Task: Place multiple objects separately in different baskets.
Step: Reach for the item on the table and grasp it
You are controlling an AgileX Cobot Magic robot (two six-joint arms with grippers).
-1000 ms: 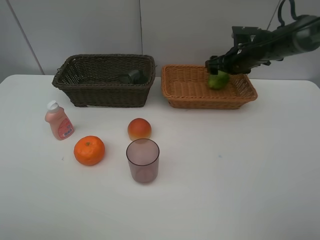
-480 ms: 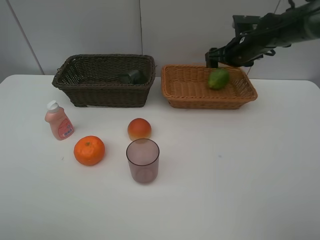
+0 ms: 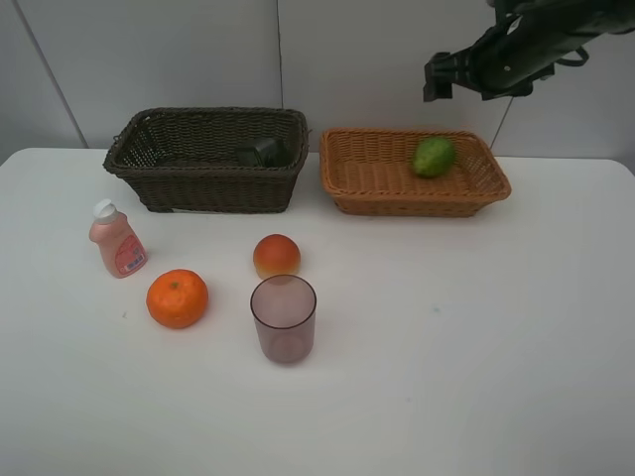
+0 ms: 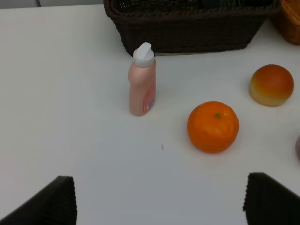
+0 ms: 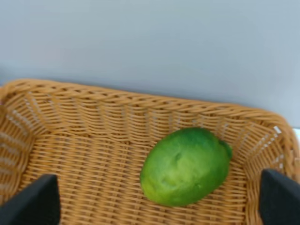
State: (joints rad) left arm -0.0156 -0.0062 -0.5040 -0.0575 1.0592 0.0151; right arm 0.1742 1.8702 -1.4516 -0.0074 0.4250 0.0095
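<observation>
Sorting task, release stage. The right gripper (image 3: 434, 77) has lifted clear of the light tan basket (image 3: 417, 203) and now hangs above its far rim, whereas a second ago it was low inside the basket, over the green fruit (image 3: 434, 157). Its jaws stand wide with nothing between them, and the fruit lies loose on the basket floor near the far right corner, so this drop appears complete. The dark brown basket (image 3: 208, 188) holds a dark pump bottle (image 3: 263, 152) against its back wall. Four items remain on the white table (image 3: 476, 327): a pink bottle (image 3: 117, 240) standing upright in front of the dark basket, an orange (image 3: 178, 297) near it, a red-orange fruit (image 3: 277, 256) and, just in front of that, an upright purplish cup (image 3: 284, 317). The left gripper (image 4: 159, 201) hovers back on the near side, facing the bottle and orange, jaws spread wide and empty. Roughly a third of the sorting seems done.
</observation>
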